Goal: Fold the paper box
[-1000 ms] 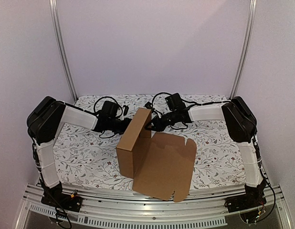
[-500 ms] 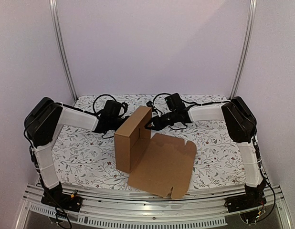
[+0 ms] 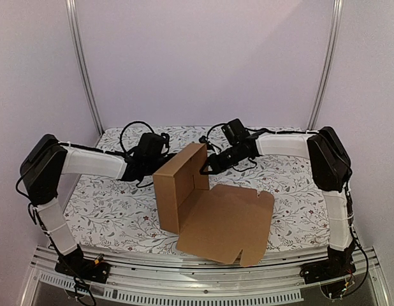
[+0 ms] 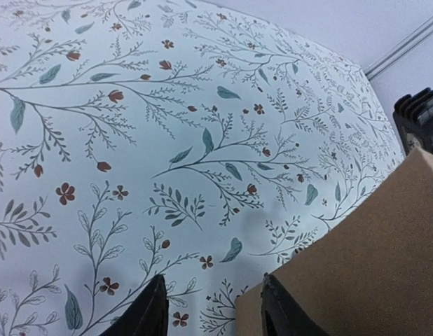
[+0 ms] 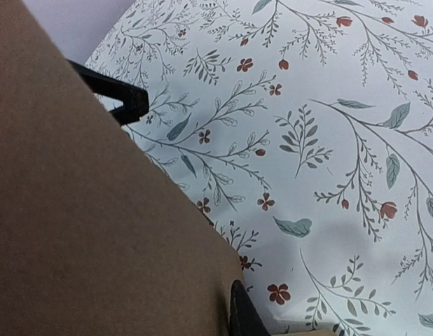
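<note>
The paper box [image 3: 179,185] stood on its side mid-bench [image 3: 108,207], lid flap flat toward near right. Far side, the right end effector [image 3: 205,168] apparently pinched the box's wall, w/ a finger each side. Behind it, the left end effector [image 4: 213,311] was open, box corner just beside one finger.

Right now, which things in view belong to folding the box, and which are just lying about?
Belongs to the job: paper box; left gripper; right gripper.
Just there: floral tablecloth; aluminium base rail.
</note>
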